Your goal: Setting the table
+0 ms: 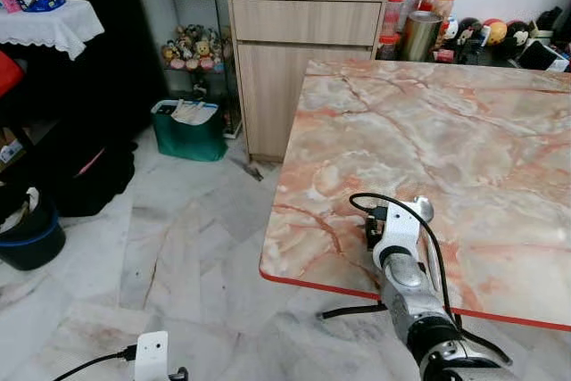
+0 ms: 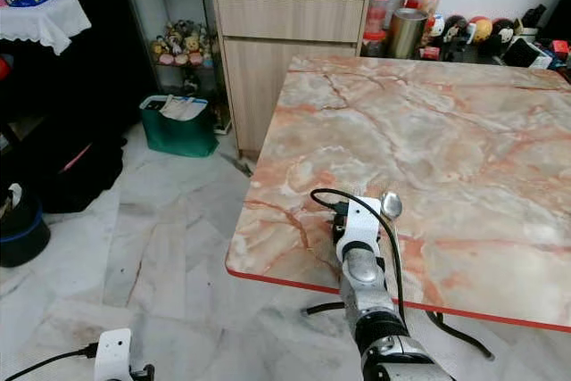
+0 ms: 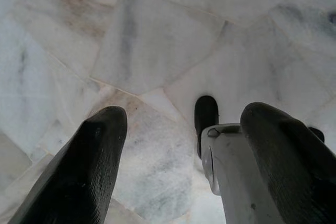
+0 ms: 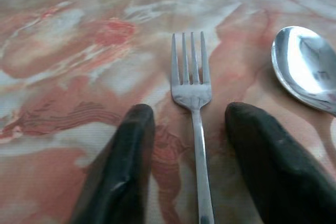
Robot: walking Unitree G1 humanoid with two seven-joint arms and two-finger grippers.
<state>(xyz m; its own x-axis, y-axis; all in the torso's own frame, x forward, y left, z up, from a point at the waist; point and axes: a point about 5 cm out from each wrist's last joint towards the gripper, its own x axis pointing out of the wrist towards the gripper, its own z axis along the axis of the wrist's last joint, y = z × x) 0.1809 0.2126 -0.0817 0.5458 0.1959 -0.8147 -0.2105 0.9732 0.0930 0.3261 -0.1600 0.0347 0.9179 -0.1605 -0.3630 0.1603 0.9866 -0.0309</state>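
Note:
A silver fork (image 4: 191, 93) lies flat on the pink marble table (image 1: 446, 131), tines pointing away from me. My right gripper (image 4: 189, 124) is open, low over the table near its front edge, one black finger on each side of the fork's handle and neither touching it. A silver spoon (image 4: 304, 66) lies just to the right of the fork, its bowl (image 1: 423, 211) showing past my right wrist (image 1: 397, 234). My left gripper (image 3: 184, 124) hangs idle and open over the floor.
The table's red front edge (image 1: 339, 287) runs just under my right arm. Jars and tins (image 1: 415, 20) stand beyond the far edge, beside a wooden cabinet (image 1: 303, 51). A green bin (image 1: 187, 129) and a dark basin (image 1: 31, 240) sit on the marble floor to the left.

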